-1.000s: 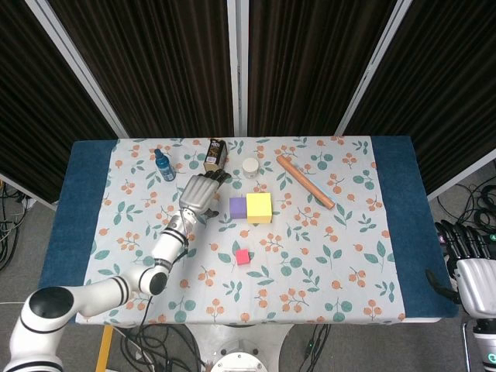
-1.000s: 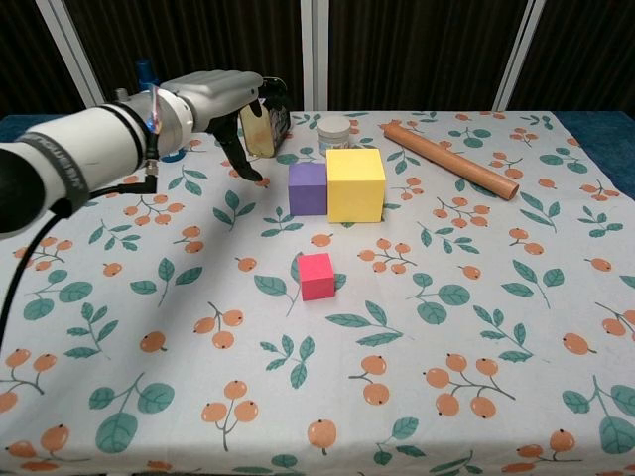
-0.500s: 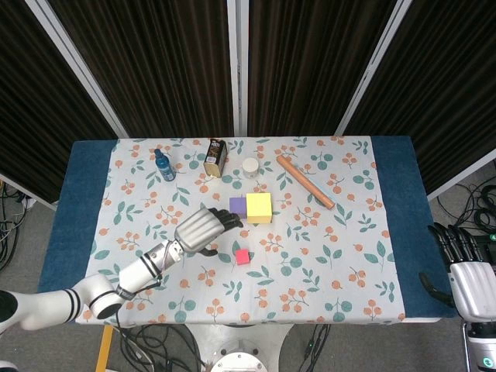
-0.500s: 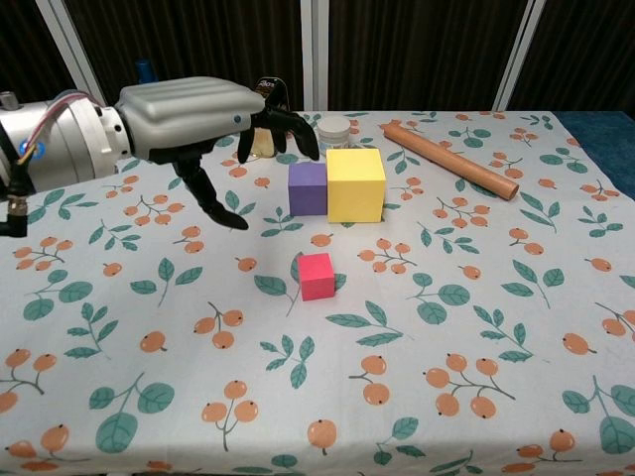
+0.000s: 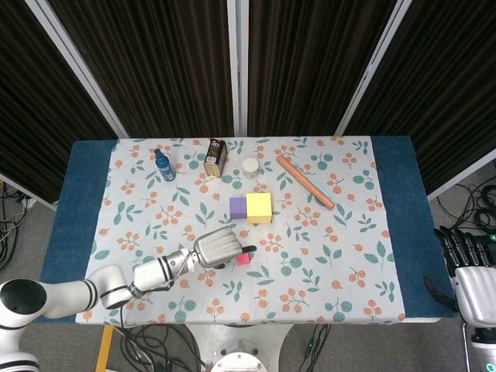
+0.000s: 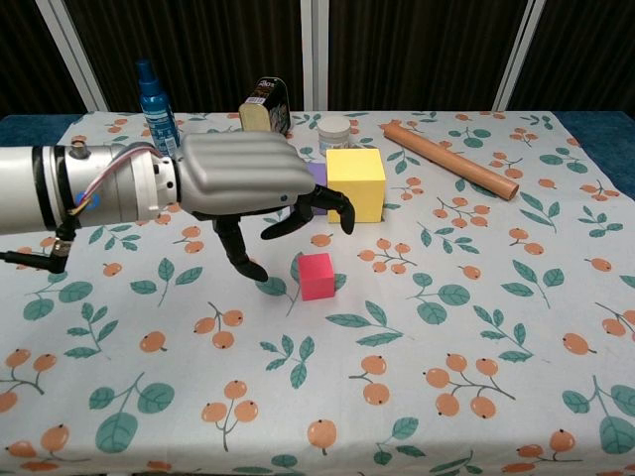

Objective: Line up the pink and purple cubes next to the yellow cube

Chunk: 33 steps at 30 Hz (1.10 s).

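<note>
The yellow cube (image 5: 259, 207) (image 6: 356, 183) stands mid-table with the purple cube (image 5: 237, 208) (image 6: 317, 177) touching its left side; in the chest view my left hand hides most of the purple one. The small pink cube (image 5: 243, 258) (image 6: 317, 276) lies nearer the front. My left hand (image 5: 216, 248) (image 6: 243, 178) hovers just left of and above the pink cube, fingers spread and curved downward, holding nothing. My right hand (image 5: 467, 267) hangs off the table's right edge with its fingers apart, seen only in the head view.
Along the far edge stand a blue bottle (image 5: 163, 165) (image 6: 156, 93), a brown carton (image 5: 214, 156) (image 6: 263, 105) and a white jar (image 5: 250, 167) (image 6: 335, 132). A wooden rod (image 5: 305, 181) (image 6: 451, 160) lies diagonally at back right. The floral cloth (image 5: 325, 263) covers the table.
My left hand has swung from beside the carton and purple cube toward the front, ending over the spot left of the pink cube. The cubes have not moved.
</note>
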Each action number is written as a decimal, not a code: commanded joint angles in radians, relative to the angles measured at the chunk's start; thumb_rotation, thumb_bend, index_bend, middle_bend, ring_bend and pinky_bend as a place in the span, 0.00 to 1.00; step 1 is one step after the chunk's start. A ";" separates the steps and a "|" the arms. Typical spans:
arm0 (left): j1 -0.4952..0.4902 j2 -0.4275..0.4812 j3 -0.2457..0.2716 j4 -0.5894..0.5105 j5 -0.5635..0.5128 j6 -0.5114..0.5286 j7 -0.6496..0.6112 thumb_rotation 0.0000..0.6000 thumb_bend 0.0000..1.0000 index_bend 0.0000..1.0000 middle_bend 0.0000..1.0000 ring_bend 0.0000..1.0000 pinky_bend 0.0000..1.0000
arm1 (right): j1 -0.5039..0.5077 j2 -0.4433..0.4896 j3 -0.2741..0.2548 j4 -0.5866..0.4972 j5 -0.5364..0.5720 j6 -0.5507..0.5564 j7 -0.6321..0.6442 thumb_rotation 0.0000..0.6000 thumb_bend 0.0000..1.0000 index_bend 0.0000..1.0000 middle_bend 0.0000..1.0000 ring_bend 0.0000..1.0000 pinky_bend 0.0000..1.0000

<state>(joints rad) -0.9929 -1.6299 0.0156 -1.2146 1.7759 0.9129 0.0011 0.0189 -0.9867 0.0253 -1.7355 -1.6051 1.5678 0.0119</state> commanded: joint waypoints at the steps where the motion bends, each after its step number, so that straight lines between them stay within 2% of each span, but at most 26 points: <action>1: -0.023 -0.033 0.008 0.051 0.016 -0.010 0.004 1.00 0.15 0.33 0.82 0.83 0.89 | 0.000 0.000 0.002 -0.001 0.006 -0.003 -0.001 1.00 0.23 0.00 0.01 0.00 0.02; 18: -0.066 -0.147 0.037 0.223 0.031 -0.005 -0.012 1.00 0.16 0.44 0.83 0.83 0.89 | 0.004 -0.001 0.009 0.001 0.025 -0.017 -0.003 1.00 0.23 0.00 0.01 0.00 0.02; 21: -0.063 -0.161 0.040 0.242 0.023 0.003 -0.031 1.00 0.17 0.48 0.83 0.83 0.89 | 0.004 0.000 0.010 0.002 0.027 -0.018 -0.001 1.00 0.23 0.00 0.01 0.00 0.02; 27: -0.035 -0.171 0.021 0.226 -0.047 0.005 -0.118 1.00 0.18 0.57 0.84 0.84 0.89 | 0.005 0.001 0.011 0.003 0.026 -0.019 0.001 1.00 0.23 0.00 0.01 0.00 0.02; 33: 0.026 -0.119 -0.021 0.147 -0.152 0.021 -0.144 1.00 0.19 0.59 0.84 0.84 0.89 | 0.007 0.002 0.011 0.005 0.019 -0.018 0.007 1.00 0.23 0.00 0.01 0.00 0.02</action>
<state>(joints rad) -0.9904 -1.7706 0.0134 -1.0388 1.6573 0.9257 -0.1285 0.0255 -0.9847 0.0366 -1.7306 -1.5857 1.5502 0.0186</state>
